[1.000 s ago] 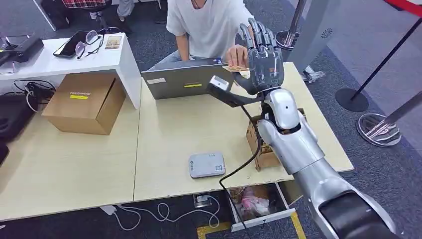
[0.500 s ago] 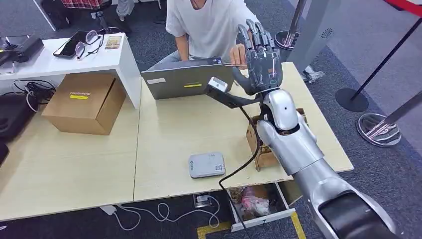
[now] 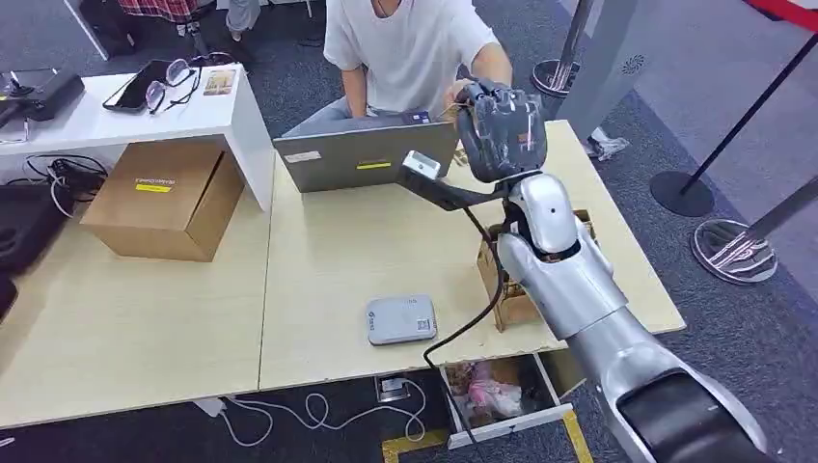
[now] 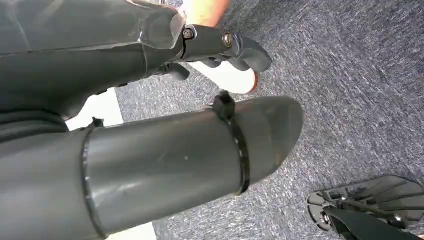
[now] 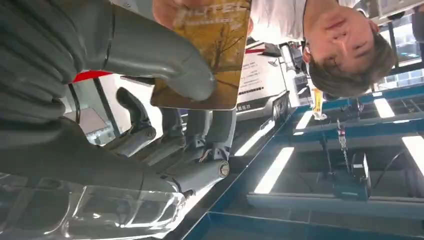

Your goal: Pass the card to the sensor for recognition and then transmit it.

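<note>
A pale wooden table (image 3: 318, 260) fills the middle of the head view, with a person in a white T-shirt (image 3: 405, 48) seated at its far edge behind a grey laptop (image 3: 362, 154). The robot's silver right arm reaches up from the lower right across the table, and the right robot hand (image 3: 500, 130) is raised near the laptop's right corner, directly in front of the person.

In the right wrist view, the right robot hand (image 5: 150, 90) holds a card (image 5: 212, 55) printed with a yellow-brown picture of bare trees. The thick grey thumb (image 5: 155, 55) presses on the face of the card, and the darker fingers (image 5: 200, 130) sit behind it, so the card is pinched between them. A person's hand (image 5: 172, 10) touches the far end of the same card. From the head view the card itself is too hidden by the robot hand to make out clearly.

On the table nearer the robot lies a flat grey card sensor (image 3: 400, 319), well apart from the raised hand. A black cable runs from the wrist down past it. An open cardboard box (image 3: 511, 280) sits at the table's right side, partly under the arm. A larger closed cardboard box (image 3: 164, 198) stands at the left, beside a white side table (image 3: 125, 116).

The left robot hand (image 4: 150, 115) hangs over grey carpet, holding nothing; its fingers are spread open.
</note>
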`<state>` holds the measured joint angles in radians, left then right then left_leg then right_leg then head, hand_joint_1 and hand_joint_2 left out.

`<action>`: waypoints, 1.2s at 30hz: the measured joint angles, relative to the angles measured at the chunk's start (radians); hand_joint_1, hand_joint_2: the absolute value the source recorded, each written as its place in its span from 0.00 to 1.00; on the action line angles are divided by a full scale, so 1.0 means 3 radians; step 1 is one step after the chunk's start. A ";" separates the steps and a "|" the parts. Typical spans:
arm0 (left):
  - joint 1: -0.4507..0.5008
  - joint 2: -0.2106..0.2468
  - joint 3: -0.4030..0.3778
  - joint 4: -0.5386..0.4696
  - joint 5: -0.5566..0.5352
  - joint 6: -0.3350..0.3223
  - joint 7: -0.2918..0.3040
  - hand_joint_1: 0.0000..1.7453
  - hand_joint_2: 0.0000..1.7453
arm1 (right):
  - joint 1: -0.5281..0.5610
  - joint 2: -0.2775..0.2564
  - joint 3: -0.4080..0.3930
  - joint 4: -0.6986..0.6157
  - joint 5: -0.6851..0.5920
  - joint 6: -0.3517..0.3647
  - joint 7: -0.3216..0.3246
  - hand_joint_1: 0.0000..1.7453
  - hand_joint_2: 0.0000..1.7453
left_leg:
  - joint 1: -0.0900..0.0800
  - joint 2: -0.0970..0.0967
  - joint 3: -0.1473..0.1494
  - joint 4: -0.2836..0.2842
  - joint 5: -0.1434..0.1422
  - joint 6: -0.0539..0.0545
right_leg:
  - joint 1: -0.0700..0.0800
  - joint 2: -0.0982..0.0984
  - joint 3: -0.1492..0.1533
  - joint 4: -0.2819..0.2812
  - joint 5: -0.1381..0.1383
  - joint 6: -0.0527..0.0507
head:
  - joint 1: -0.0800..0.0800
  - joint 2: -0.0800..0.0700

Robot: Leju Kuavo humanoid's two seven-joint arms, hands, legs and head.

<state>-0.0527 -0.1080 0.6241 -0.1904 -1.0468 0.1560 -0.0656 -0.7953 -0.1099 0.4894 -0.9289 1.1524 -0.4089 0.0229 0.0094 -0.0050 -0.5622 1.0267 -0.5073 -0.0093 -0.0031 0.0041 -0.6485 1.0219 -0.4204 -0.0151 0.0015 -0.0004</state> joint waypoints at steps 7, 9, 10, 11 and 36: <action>0.0000 0.0000 0.0001 0.0000 0.0019 0.0001 0.0000 0.00 0.00 | 0.0000 0.0003 0.0014 0.0015 0.0016 0.0018 -0.0001 1.00 1.00 | 0.0000 0.0000 0.0000 0.0000 0.0000 0.0000 | 0.0000 0.0000 0.0000 0.0000 0.0000 0.0000 | -0.0001 0.0000; 0.0000 0.0000 0.0001 0.0000 0.0019 0.0001 0.0000 0.00 0.00 | 0.0000 0.0003 0.0014 0.0017 0.0016 0.0018 -0.0001 1.00 1.00 | 0.0000 0.0000 0.0000 0.0000 0.0000 0.0000 | 0.0000 0.0000 0.0000 0.0000 0.0000 0.0000 | 0.0000 0.0000; 0.0000 0.0000 0.0000 0.0000 0.0019 0.0001 0.0000 0.00 0.00 | 0.0000 0.0003 0.0014 0.0017 0.0016 0.0019 -0.0003 1.00 1.00 | 0.0000 0.0000 0.0000 0.0000 0.0000 0.0000 | 0.0000 0.0000 0.0000 0.0000 0.0000 0.0000 | -0.0001 0.0000; 0.0000 0.0000 0.0000 0.0000 0.0019 0.0001 0.0001 0.00 0.00 | 0.0000 0.0003 0.0014 0.0017 0.0016 0.0019 -0.0008 1.00 1.00 | 0.0000 0.0000 0.0000 0.0000 0.0000 0.0000 | 0.0000 0.0000 0.0000 0.0000 0.0000 0.0000 | 0.0000 0.0000; 0.0011 -0.0001 0.0042 0.0000 0.0186 0.0005 0.0009 0.00 0.00 | 0.0531 0.0083 -0.0120 -0.0813 -0.2614 0.0787 -0.0313 1.00 1.00 | 0.0000 -0.0001 0.0000 0.0000 -0.0002 0.0001 | 0.0000 0.0000 -0.0001 -0.0001 -0.0002 0.0000 | -0.0001 0.0000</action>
<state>-0.0495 -0.1083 0.6367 -0.1904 -0.9911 0.1576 -0.0629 -0.6358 -0.0851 0.4536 -1.1727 0.3683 -0.1728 -0.0709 0.0093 -0.0052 -0.5621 1.0266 -0.5077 -0.0089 -0.0030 0.0041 -0.6489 1.0215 -0.4210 -0.0150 0.0011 -0.0004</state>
